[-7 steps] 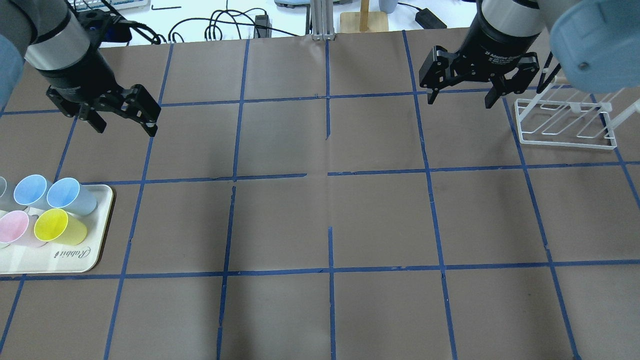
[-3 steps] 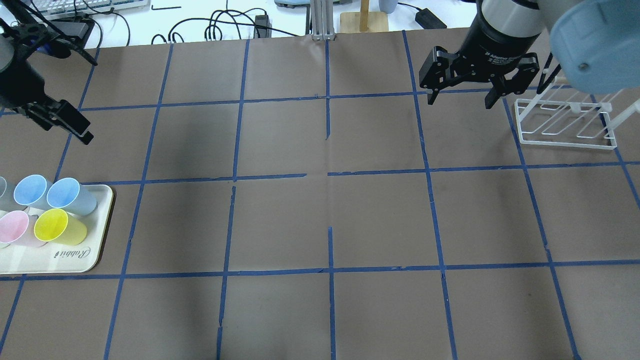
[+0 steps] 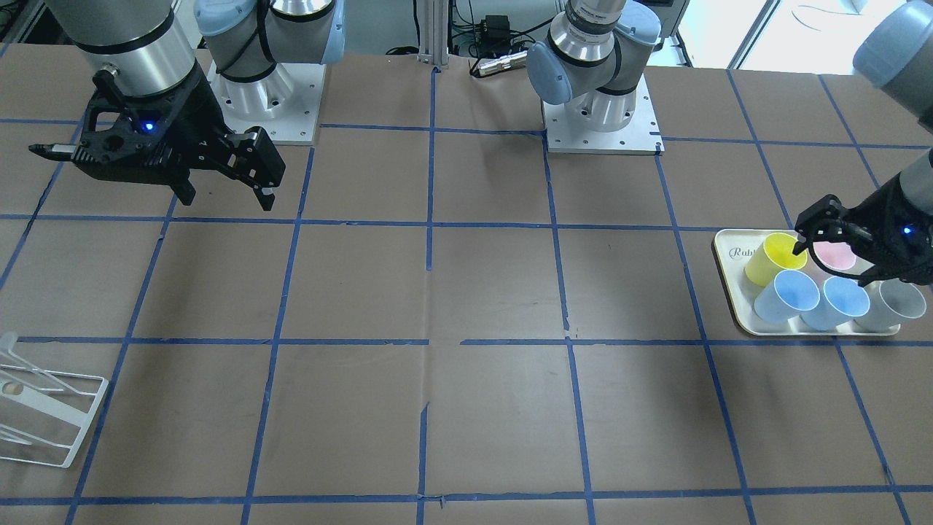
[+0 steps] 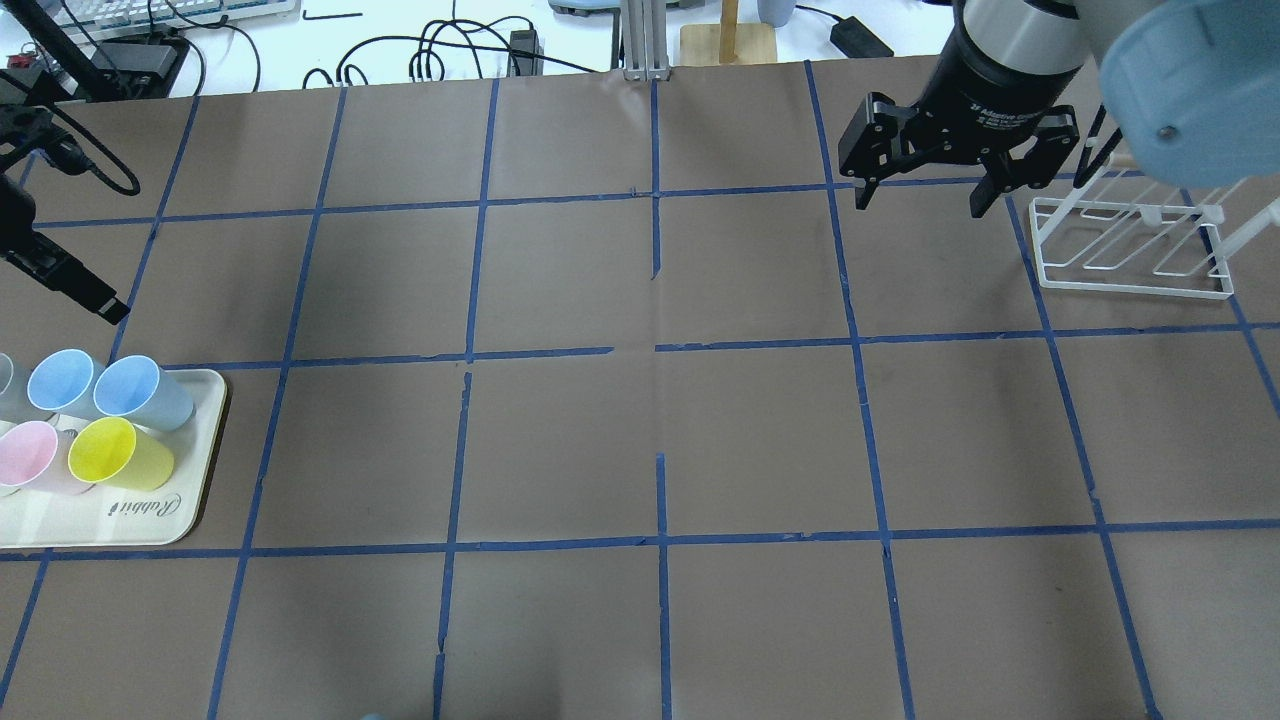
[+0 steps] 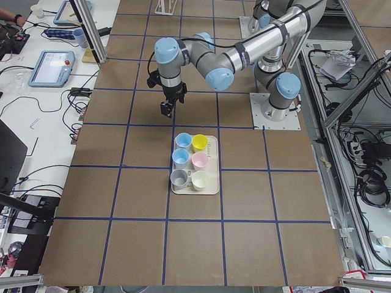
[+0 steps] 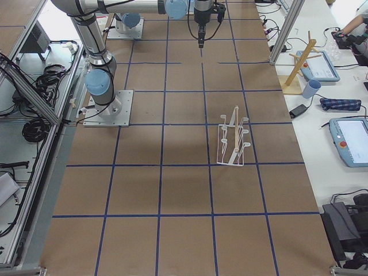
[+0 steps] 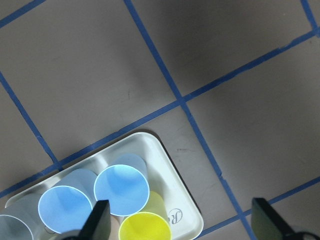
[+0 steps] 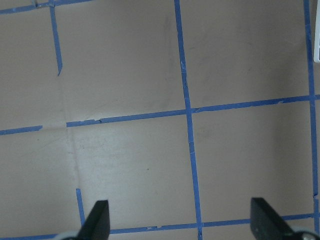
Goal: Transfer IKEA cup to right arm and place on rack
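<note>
The cups (image 4: 135, 390) sit on the tray (image 4: 60, 520) far left; the rack (image 4: 1135, 291) stands far right.

Left claw (image 5: 166, 108) hovers near tray (image 5: 213, 183); six cups (image 5: 182, 140) upright in tray.

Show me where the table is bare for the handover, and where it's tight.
The middle of the table, between the tray and the rack, is bare paper, and so is the strip along the operators' side. Crowded: the tray, packed with cups, the left tool near it, and the corner where the right tool hangs beside the rack.
</note>
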Controlling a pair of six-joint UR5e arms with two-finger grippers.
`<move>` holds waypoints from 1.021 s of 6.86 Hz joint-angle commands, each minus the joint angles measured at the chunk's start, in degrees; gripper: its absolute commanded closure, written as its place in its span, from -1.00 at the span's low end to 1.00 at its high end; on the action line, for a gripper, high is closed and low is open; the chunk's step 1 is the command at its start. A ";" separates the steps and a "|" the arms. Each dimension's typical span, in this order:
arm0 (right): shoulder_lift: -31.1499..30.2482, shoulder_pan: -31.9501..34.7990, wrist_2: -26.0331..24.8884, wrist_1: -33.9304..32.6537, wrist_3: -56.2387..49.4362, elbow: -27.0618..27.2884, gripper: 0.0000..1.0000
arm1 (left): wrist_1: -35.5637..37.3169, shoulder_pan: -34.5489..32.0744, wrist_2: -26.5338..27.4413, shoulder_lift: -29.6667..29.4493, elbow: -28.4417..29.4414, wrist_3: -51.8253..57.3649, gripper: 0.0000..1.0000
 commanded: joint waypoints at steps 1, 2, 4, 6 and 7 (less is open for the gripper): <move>-0.04 0.00 -0.03 0.00 0.00 0.00 -1.00 | 5.59 2.01 0.25 -2.97 -1.80 11.86 -1.00; 0.05 0.00 -0.03 0.00 0.08 0.00 -1.00 | 5.60 3.24 -0.01 -4.64 -1.89 15.83 -1.00; -0.04 0.00 0.06 0.00 0.08 0.00 -1.00 | 9.96 4.92 -0.19 -8.07 -1.80 21.82 -1.00; 0.05 0.00 0.06 0.00 0.08 0.00 -1.00 | 10.17 4.92 -0.28 -10.09 -1.37 22.37 -1.00; -0.04 0.00 0.06 0.00 0.08 0.00 -1.00 | 10.17 4.92 -0.28 -10.89 -1.36 22.46 -1.00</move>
